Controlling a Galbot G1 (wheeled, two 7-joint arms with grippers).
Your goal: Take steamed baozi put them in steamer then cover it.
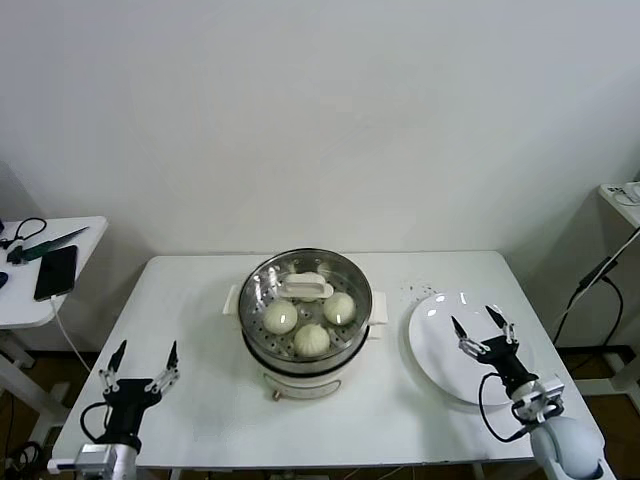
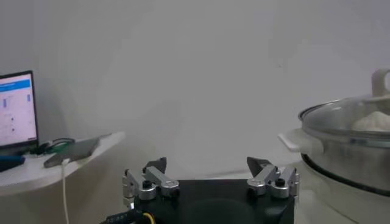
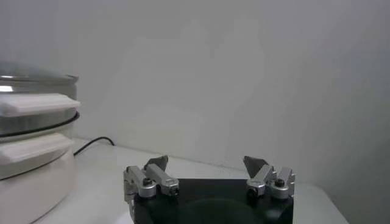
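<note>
The steamer stands at the middle of the white table, shiny steel in a white base. Three cream-white baozi show inside it; a fourth is hidden. The clear glass lid with a white handle sits on top. The steamer also shows in the left wrist view and in the right wrist view. My left gripper is open and empty at the table's front left. My right gripper is open and empty above the white plate.
A side table at the left holds a phone with a cable and tools. Another stand with a cable is at the far right. A wall is close behind the table.
</note>
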